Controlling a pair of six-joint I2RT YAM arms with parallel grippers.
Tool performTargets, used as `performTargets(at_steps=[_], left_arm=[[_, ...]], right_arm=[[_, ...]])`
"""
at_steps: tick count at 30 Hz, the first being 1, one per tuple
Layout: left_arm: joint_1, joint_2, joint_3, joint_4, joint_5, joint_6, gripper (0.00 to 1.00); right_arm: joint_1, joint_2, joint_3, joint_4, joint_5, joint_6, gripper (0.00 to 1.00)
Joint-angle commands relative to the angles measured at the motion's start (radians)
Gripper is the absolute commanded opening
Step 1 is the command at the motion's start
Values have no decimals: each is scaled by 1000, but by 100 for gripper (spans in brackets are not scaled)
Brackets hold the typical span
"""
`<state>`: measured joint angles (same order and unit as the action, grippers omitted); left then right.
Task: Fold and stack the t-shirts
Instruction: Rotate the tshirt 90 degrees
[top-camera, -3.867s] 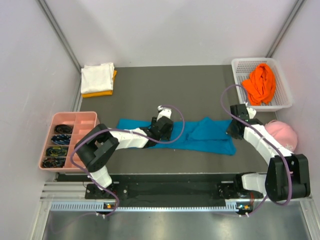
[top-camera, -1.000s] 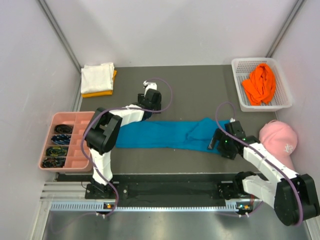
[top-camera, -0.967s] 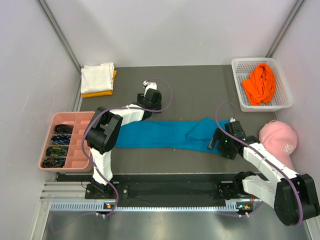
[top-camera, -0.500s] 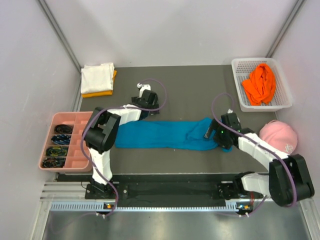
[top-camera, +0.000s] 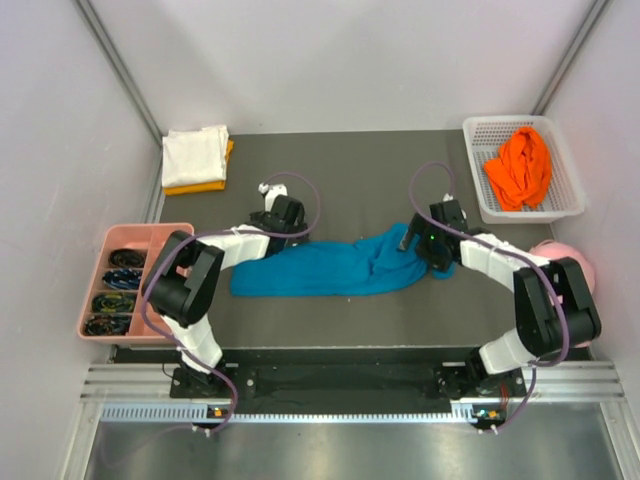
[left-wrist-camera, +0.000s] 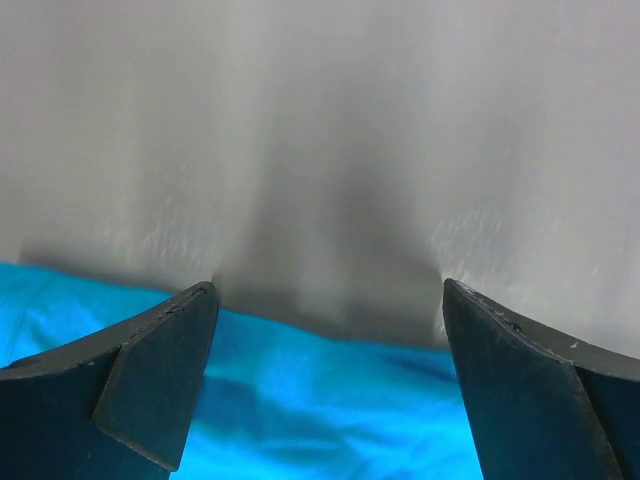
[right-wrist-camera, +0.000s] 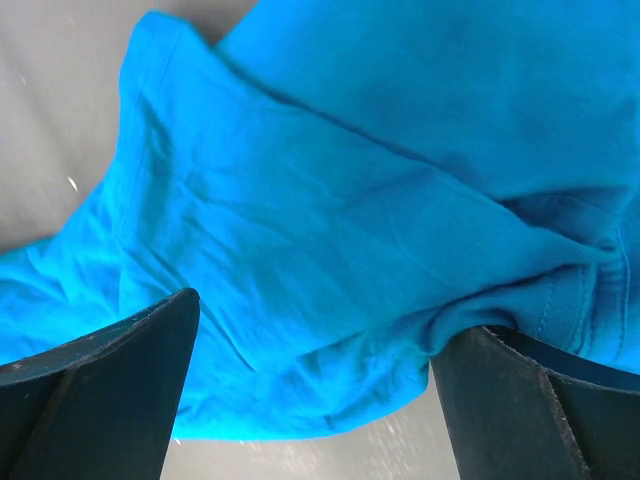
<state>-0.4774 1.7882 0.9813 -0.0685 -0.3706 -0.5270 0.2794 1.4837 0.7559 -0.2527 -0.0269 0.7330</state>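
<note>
I see the teal-blue t-shirt (top-camera: 330, 268) lying as a long crumpled band across the middle of the surface (top-camera: 370, 180), running 9 to 3 o'clock in the top view; the left hand (top-camera: 283, 225) is at the band's 11 o'clock, over its far edge near the left end, jaws wide apart and gripping nothing; in the left wrist view its fingers (left-wrist-camera: 150, 385) frame the shirt's edge low in frame, bare grey surface beyond at 12; I cannot tell if the tips touch cloth.

The right hand (top-camera: 425, 248) is at the band's 3 o'clock end, over the bunched part; it is spread wide too, nothing pinched; in the right wrist view, creased teal cloth with a hem fills the gap between its fingers (right-wrist-camera: 100, 390).

At 10 o'clock of the surface a folded white t-shirt (top-camera: 195, 153) lies on a yellow-orange t-shirt (top-camera: 200, 186); at 2 o'clock a bright orange t-shirt (top-camera: 520, 165) is heaped in a white basket (top-camera: 480, 135); at 3 o'clock a pink cap (top-camera: 582, 262) is partly hidden behind the right arm; at 9 o'clock there is a pink tray (top-camera: 150, 236) with dark items in its compartments; pale walls (top-camera: 330, 60) close in the far side and both sides.
</note>
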Motion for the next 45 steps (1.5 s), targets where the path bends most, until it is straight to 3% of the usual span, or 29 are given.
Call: performTargets(at_steps=[1,20,22,23,25,26,28,29,30,37,45], left_arm=[[-16,-4,-98,-172,96,-79,99],[-173,-161,-176,-341,139,-156,99],[-176,-185,-185,-353,133,-163,99],[-176,-193,-188,-356,130,-168,99],[-176,-211,-194,-366,128,-172,99],[-176,-217,-196,-367,128,-176,99],[-178,-231,-201,-372,130,-179,99],[-178,-236,-202,-379,130,-179,99],[-179,-242,-202,-386,131,-179,99],[-179,-279,-227,-421,176,-157,99],[-181,-342,-233,-456,249,-150,99]], right_arm=[[6,119,41,-66,19,-23,93],[6,503,560,-186,-61,-76,93],[4,527,599,-195,-74,-83,86],[1,533,606,-195,-79,-83,73],[1,541,612,-186,-88,-81,65],[-2,543,614,-186,-90,-81,48],[-2,547,619,-184,-91,-80,31],[-3,549,622,-181,-91,-80,10],[-3,552,629,-183,-93,-81,1],[-14,613,759,-235,-85,-101,0],[-28,850,1183,-394,-88,-185,0]])
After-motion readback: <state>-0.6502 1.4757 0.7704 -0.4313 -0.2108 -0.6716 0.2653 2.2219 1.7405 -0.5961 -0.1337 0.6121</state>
